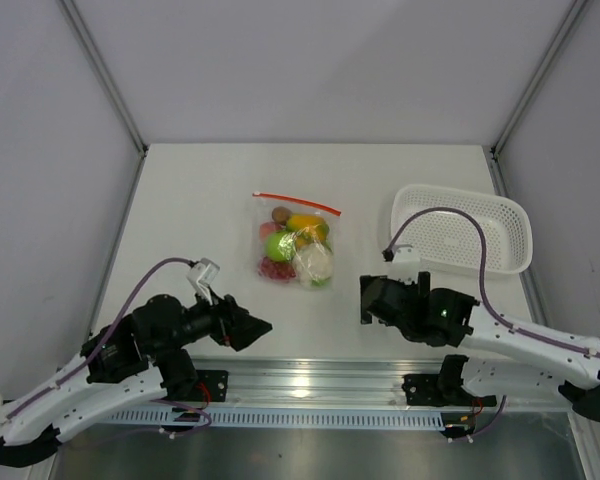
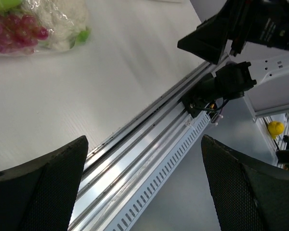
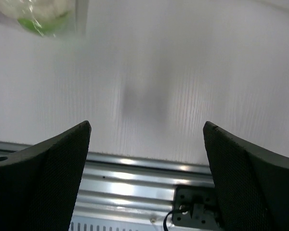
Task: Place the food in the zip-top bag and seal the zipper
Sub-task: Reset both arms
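Note:
The clear zip-top bag (image 1: 296, 240) lies flat mid-table with the toy food (image 1: 298, 250) inside it: green, orange, yellow, brown, red grapes and a whitish piece. Its red-orange zipper (image 1: 296, 202) runs along the far edge. The bag's near corner shows in the left wrist view (image 2: 38, 29) and the right wrist view (image 3: 38, 14). My left gripper (image 1: 258, 327) is open and empty near the table's front edge, left of the bag. My right gripper (image 1: 365, 298) is open and empty near the front edge, right of the bag.
A white perforated basket (image 1: 462, 228) stands at the back right, with nothing in it. A metal rail (image 1: 310, 378) runs along the table's near edge. Grey walls enclose the table on three sides.

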Tool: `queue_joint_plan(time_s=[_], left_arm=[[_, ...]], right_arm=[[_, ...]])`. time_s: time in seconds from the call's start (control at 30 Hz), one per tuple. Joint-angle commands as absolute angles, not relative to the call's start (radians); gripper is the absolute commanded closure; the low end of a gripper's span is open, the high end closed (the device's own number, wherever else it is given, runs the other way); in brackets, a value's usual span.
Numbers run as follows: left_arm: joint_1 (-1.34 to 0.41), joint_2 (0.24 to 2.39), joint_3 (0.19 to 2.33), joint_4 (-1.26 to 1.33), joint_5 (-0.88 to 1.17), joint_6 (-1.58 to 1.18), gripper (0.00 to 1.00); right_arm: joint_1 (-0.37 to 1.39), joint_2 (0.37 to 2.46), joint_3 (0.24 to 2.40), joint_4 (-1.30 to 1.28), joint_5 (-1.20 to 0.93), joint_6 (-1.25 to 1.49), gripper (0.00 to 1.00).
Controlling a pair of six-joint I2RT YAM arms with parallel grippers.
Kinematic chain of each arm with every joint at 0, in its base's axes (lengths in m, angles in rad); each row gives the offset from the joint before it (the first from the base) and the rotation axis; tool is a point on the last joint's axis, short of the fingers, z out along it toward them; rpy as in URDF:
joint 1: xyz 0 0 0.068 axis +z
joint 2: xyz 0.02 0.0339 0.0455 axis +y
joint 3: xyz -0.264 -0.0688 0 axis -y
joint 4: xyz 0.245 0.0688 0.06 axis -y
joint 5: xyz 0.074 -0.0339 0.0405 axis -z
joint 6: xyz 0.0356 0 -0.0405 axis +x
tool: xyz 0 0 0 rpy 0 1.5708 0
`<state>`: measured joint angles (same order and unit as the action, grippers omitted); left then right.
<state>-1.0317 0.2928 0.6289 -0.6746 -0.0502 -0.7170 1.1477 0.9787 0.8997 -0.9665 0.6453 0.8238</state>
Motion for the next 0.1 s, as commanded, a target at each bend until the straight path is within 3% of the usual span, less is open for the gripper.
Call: queue_joint_plan(time_s=[0.0,0.07], left_arm=[[-1.034,0.270,0.571,-0.534,-0.061,-0.787,0.00],[-1.034,0.256,0.507,-0.426,-0.022,-0.781,0.01]], right_arm=[[1.262,0.930,0.842,-1.043,0.729,1.067,0.01],[1.320,0.901,0.813,-1.043,0.774,1.103,0.01]])
